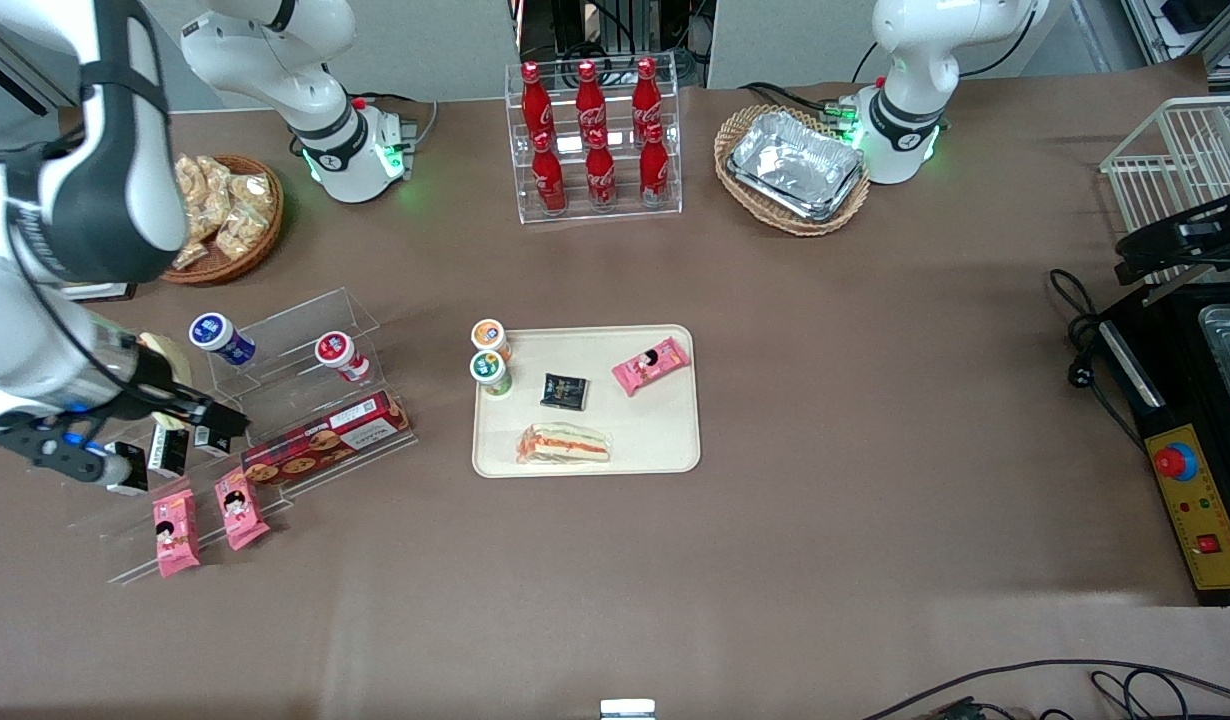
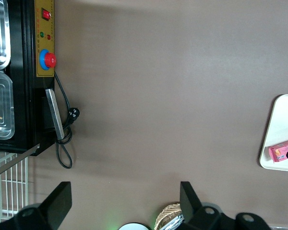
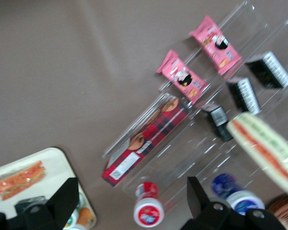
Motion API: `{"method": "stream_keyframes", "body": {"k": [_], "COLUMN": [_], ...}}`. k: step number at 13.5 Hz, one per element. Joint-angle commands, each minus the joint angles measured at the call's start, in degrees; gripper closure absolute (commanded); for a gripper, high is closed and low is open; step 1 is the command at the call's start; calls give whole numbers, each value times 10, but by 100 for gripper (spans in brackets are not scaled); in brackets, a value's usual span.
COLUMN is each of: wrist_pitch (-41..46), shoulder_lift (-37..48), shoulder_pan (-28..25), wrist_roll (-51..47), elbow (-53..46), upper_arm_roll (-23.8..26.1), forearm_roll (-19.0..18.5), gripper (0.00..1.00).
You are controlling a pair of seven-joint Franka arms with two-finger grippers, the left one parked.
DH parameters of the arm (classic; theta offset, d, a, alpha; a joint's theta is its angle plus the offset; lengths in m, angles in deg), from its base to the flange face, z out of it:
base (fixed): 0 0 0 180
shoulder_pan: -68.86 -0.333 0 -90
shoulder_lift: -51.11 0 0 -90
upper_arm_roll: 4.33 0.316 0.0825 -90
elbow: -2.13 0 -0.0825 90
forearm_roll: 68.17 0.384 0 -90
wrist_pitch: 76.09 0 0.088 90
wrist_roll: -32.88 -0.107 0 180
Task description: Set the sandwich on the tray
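Note:
The sandwich (image 3: 265, 149), a pale cream wedge with a thin orange-red stripe, lies on the clear acrylic stand (image 1: 305, 400); in the front view it (image 1: 167, 352) is partly hidden by my right arm. My right gripper (image 1: 215, 415) hovers above the stand, open and empty (image 3: 129, 206). The sandwich is beside the gripper, not between its fingers. The cream-beige tray (image 1: 655, 430) lies mid-table, also seen in the right wrist view (image 3: 43, 163) and in the left wrist view (image 2: 283, 124). A similar wedge with orange-red layers (image 1: 565, 444) lies on it.
The stand holds a red-lidded cup (image 3: 149, 210), a blue-lidded cup (image 1: 220, 337), a red cookie box (image 1: 325, 438), black packets (image 3: 243, 95) and pink packets (image 1: 240, 508). The tray holds two cups (image 1: 491, 360), a black packet (image 1: 564, 391) and a pink packet (image 1: 651, 365). A snack basket (image 1: 220, 215) and a cola rack (image 1: 595, 140) stand farther away.

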Motion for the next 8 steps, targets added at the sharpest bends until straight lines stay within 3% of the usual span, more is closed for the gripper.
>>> {"method": "stream_keyframes", "body": {"k": [1,3,5,8], "wrist_pitch": [17,29,34,63], "shoulder_lift": [50,70,88,92], "shoulder_pan": [90,121,134,190], "wrist_roll": [164,223,279,298], "elbow": [12,16,15,8], "upper_arm_roll": [32,38,46,118], "forearm_roll": [-9,-18,-50,-55], "gripper": [0,0,0,0]}}
